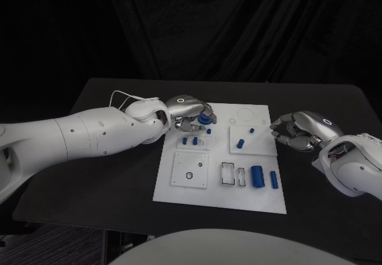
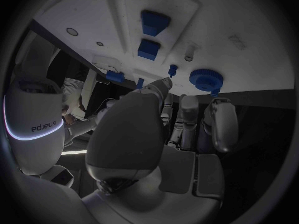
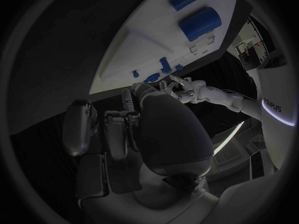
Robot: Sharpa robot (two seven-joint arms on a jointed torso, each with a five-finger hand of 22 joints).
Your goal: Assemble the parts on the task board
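Note:
The white task board lies mid-table. My left hand hovers over its far left corner, fingers stretched toward a round blue gear. The fingertips reach the gear's edge; I cannot tell whether they touch it, and the thumb stays apart from it, beside a small blue peg. My right hand hangs just off the board's right edge with its fingers curled in and nothing in them. Short blue pegs stand in the board. Two blue cylinders lie near its right side.
Three raised white plates sit on the board, and an open rectangular slot lies beside the cylinders. Bare black table runs all round the board. In the right wrist view the left hand shows beyond the board's edge.

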